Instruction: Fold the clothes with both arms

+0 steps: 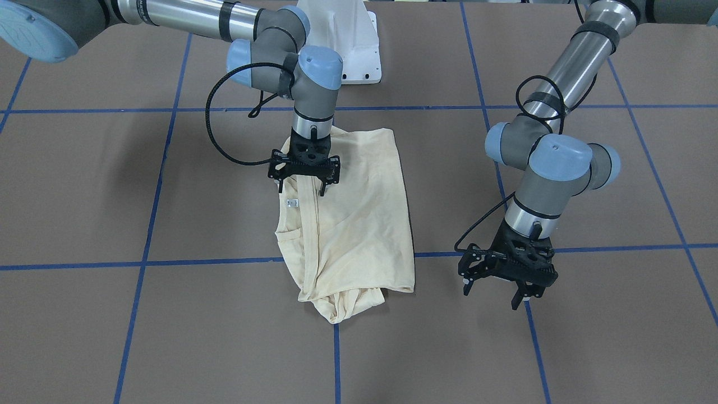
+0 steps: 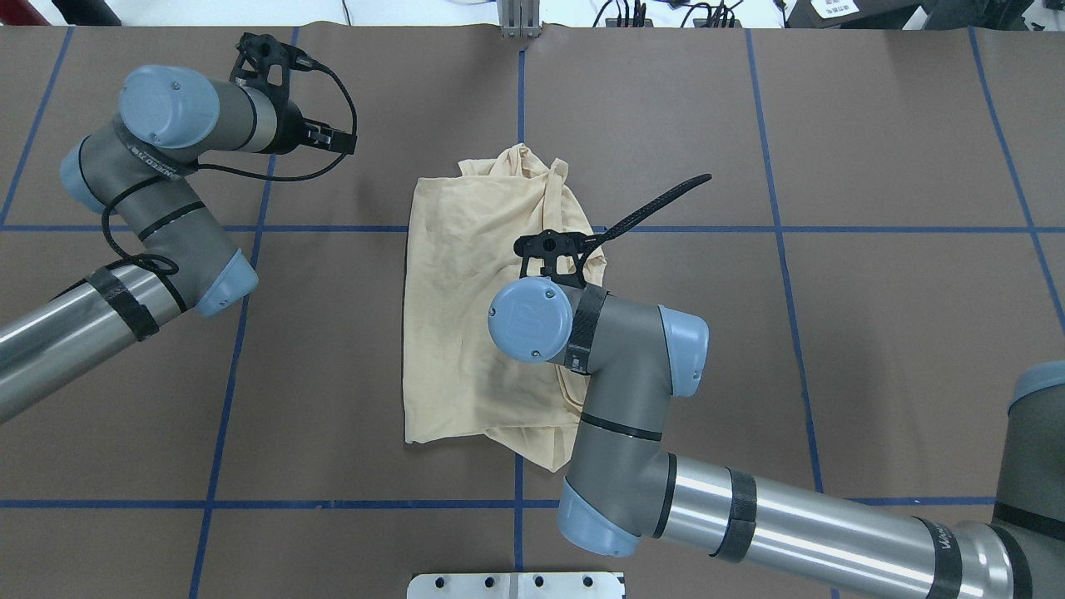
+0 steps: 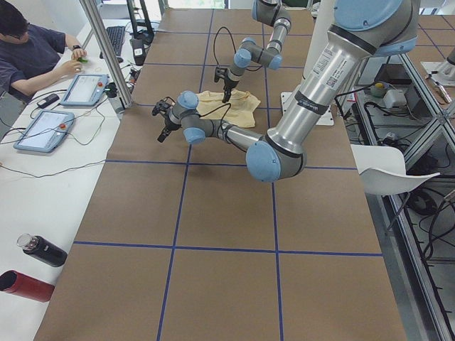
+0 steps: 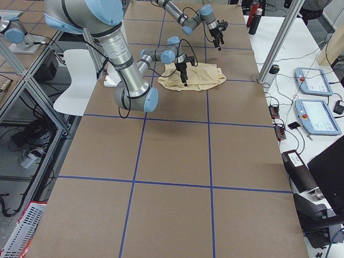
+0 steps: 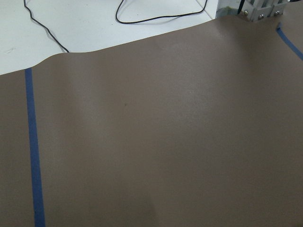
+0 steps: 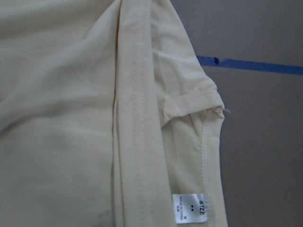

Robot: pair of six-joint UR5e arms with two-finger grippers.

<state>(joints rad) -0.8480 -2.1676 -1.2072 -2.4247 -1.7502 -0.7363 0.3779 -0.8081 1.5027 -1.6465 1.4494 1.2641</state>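
The pale cream-yellow shirt (image 1: pixel 359 213) lies folded into a rough rectangle mid-table, also seen from overhead (image 2: pixel 466 316). Its white neck label (image 1: pixel 290 203) faces up and shows in the lower part of the right wrist view (image 6: pixel 191 208). My right gripper (image 1: pixel 301 192) hangs open just over the shirt's collar side, nothing between its fingers. Overhead, the right wrist hides it. My left gripper (image 1: pixel 491 298) stands open and empty over bare table, well clear of the shirt. The left wrist view shows mostly brown table (image 5: pixel 156 142).
Blue tape lines (image 1: pixel 213 261) grid the brown table. The white pedestal base (image 1: pixel 348 39) stands behind the shirt. A person (image 3: pixel 28 50) sits at a side table with tablets. Two bottles (image 3: pixel 32 266) and a metal post (image 3: pixel 106 50) are on that side.
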